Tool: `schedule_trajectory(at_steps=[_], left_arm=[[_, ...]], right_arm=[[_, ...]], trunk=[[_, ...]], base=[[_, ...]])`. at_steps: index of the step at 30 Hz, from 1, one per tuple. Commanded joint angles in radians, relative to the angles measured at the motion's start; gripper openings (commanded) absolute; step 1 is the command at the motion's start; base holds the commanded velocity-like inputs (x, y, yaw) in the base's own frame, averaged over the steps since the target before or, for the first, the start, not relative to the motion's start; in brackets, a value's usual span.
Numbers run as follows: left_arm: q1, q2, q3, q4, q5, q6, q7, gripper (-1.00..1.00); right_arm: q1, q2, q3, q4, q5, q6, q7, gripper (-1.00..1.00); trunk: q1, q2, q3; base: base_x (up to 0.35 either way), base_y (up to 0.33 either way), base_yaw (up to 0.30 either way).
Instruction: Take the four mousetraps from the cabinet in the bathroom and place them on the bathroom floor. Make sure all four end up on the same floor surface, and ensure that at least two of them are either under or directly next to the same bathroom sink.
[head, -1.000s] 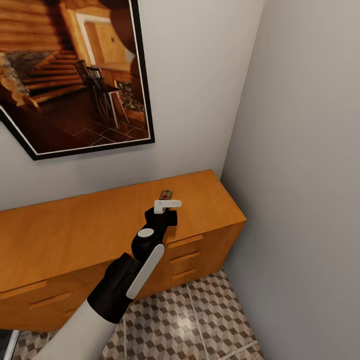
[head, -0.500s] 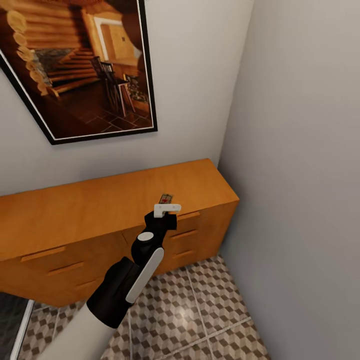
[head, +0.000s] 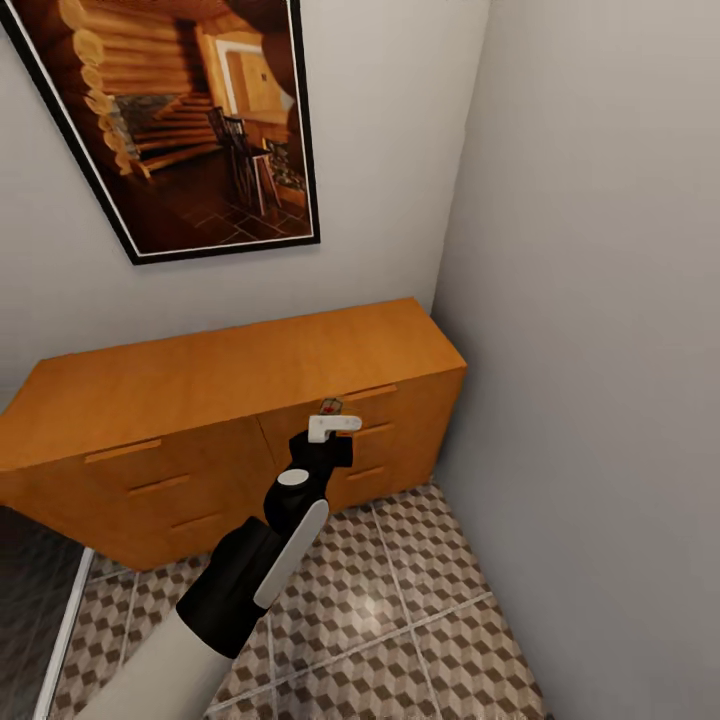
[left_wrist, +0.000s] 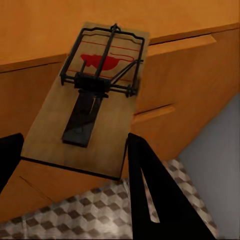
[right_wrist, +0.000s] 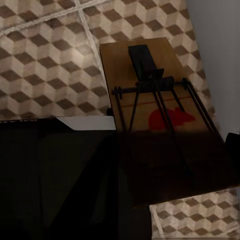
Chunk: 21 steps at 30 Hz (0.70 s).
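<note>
My left gripper (head: 333, 418) is shut on a mousetrap (head: 331, 405), a small wooden board with dark wire and a red bit, held in the air in front of the cabinet's (head: 200, 380) upper right drawers. In the left wrist view the mousetrap (left_wrist: 95, 100) lies flat between two black fingers (left_wrist: 155, 190), with the cabinet (left_wrist: 190, 65) behind it. In the right wrist view another mousetrap (right_wrist: 155, 110) sits in my right gripper (right_wrist: 172, 145), held over the cube-patterned bathroom floor (right_wrist: 45, 60). The sink is out of view.
The cabinet stands in a corner against the back wall, with a grey side wall (head: 600, 350) close on the right. A framed picture (head: 190, 120) hangs above it. Patterned floor (head: 380, 600) lies in front, and a dark shower floor (head: 30, 590) borders it at the left.
The whole view has pulled back from the cabinet and shows more floor. The left gripper, still holding its mousetrap, was over the cabinet top and is now in front of the drawers.
</note>
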Motion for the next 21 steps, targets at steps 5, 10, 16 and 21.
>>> schedule_trajectory(at_steps=[5,10,16,21], left_arm=[[0.005,0.000,-0.002,0.012,0.006,0.003,0.010,-1.00],[0.013,0.002,-0.001,0.028,0.006,0.002,0.010,-1.00],[0.031,0.013,-0.002,0.043,0.006,0.000,0.009,-1.00],[0.046,0.015,-0.002,0.125,0.005,-0.009,0.007,-1.00]], right_arm=[[-0.001,-0.001,0.009,0.001,-0.011,-0.004,-0.003,-1.00],[-0.001,-0.001,0.009,0.001,-0.011,-0.004,-0.003,-1.00],[-0.001,-0.002,0.009,0.001,-0.011,-0.003,-0.003,-1.00],[-0.001,-0.002,0.009,0.001,-0.011,-0.003,-0.003,-1.00]], trunk=[[0.000,-0.002,-0.001],[0.000,-0.002,-0.001],[0.000,-0.002,-0.001],[0.000,-0.002,-0.001]], base=[[-0.312,0.114,0.000],[-0.299,0.146,0.000],[-0.292,0.157,0.000],[-0.290,0.160,0.000]])
